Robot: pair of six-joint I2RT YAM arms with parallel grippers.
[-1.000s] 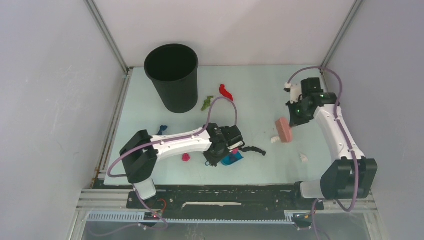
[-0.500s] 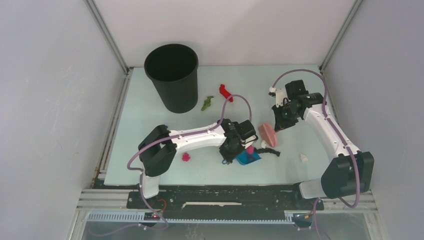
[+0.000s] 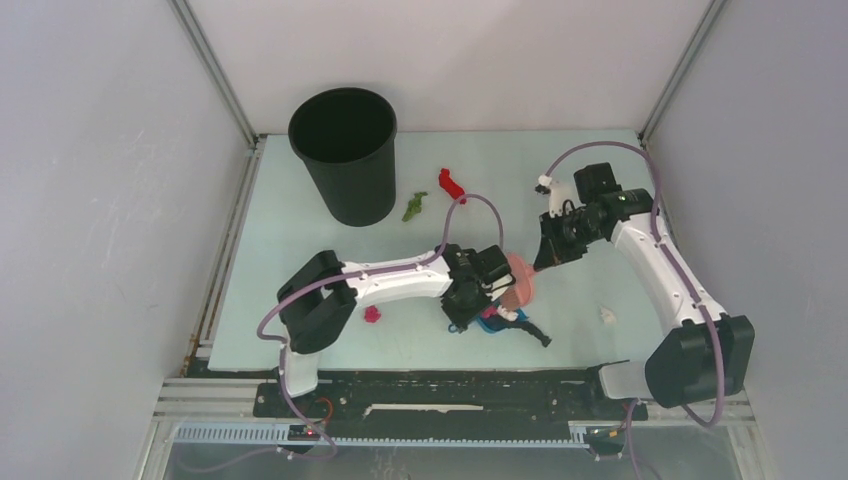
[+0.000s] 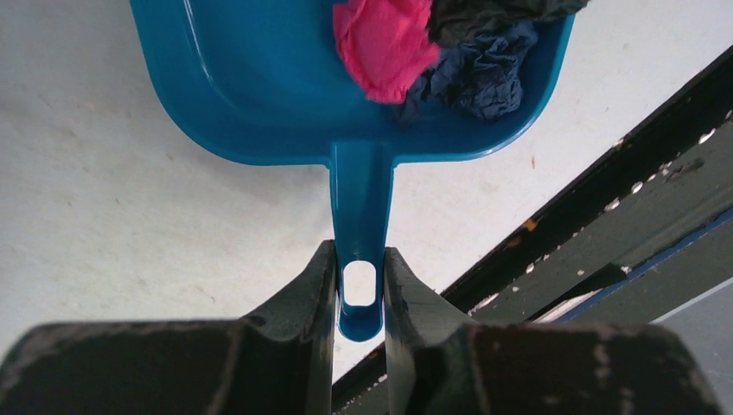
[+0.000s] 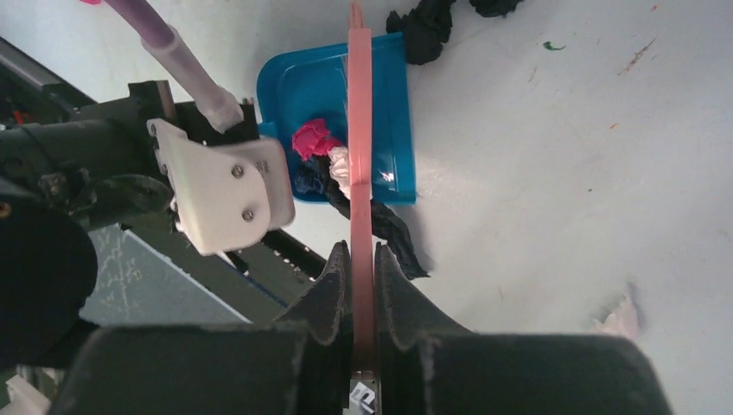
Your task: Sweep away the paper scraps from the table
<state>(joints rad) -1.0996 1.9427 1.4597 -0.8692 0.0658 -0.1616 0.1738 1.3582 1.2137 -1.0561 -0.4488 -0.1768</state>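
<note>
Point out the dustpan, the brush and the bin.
dustpan (image 4: 251, 86): left wrist view, bare floor of the pan.
brush (image 5: 359, 104): right wrist view, its pink body seen edge-on.
bin (image 3: 352, 195): top external view, outer wall.

By near edge of table (image 3: 290, 230) sat dustpan (image 4: 251, 95), paper scraps (image 4: 389, 43) in it, brush (image 5: 360, 121) over it; bin (image 3: 345, 155) stood far left behind.

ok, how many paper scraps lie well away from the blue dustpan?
4: red twisted scrap and green scrap by the black bin, magenta scrap beside the left arm, white scrap by the right arm. Black bits hug the pan; others possibly hidden.
</note>
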